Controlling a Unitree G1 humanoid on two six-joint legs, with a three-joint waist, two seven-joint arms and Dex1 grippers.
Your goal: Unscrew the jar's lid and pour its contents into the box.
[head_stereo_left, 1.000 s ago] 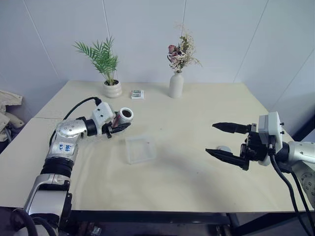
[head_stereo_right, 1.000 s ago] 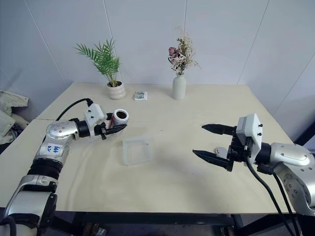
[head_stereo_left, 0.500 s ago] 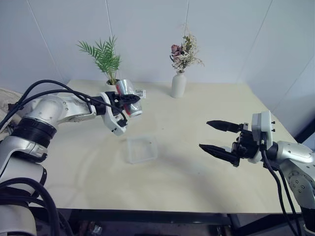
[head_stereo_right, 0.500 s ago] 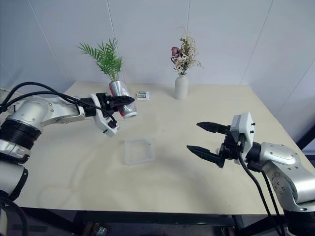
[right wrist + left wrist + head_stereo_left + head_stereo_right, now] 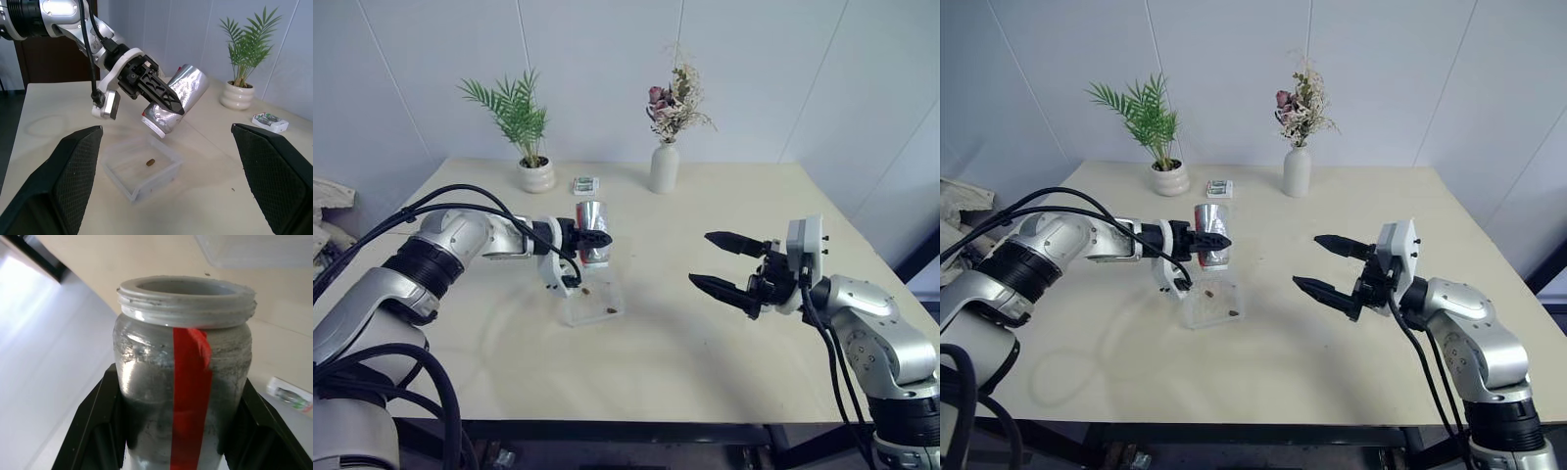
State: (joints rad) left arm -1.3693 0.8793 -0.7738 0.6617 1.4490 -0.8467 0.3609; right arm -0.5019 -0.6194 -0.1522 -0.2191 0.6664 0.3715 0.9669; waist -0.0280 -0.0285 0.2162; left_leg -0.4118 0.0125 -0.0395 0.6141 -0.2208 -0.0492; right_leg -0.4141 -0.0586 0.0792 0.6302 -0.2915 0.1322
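Observation:
My left gripper point(image 5: 598, 237) is shut on the jar point(image 5: 590, 215), a silver jar with a red strip point(image 5: 190, 382) down its side. The jar is open and tipped mouth-down just above the box point(image 5: 576, 313), a shallow clear tray on the table. A few small brown pieces of the contents point(image 5: 588, 290) lie inside the box; one piece point(image 5: 150, 162) is plain in the right wrist view. My right gripper point(image 5: 700, 258) hangs open to the right of the box with nothing between its fingers. The lid is out of view.
At the back of the table stand a potted palm point(image 5: 536, 176), a small patterned packet point(image 5: 586, 184) and a white vase of dried flowers point(image 5: 664, 166). Bare tabletop point(image 5: 656, 352) lies in front of the box and between the two arms.
My left arm carried the jar right and down over the box and rolled it mouth-down; brown pieces now lie in the box. The right gripper drifted left, still open.

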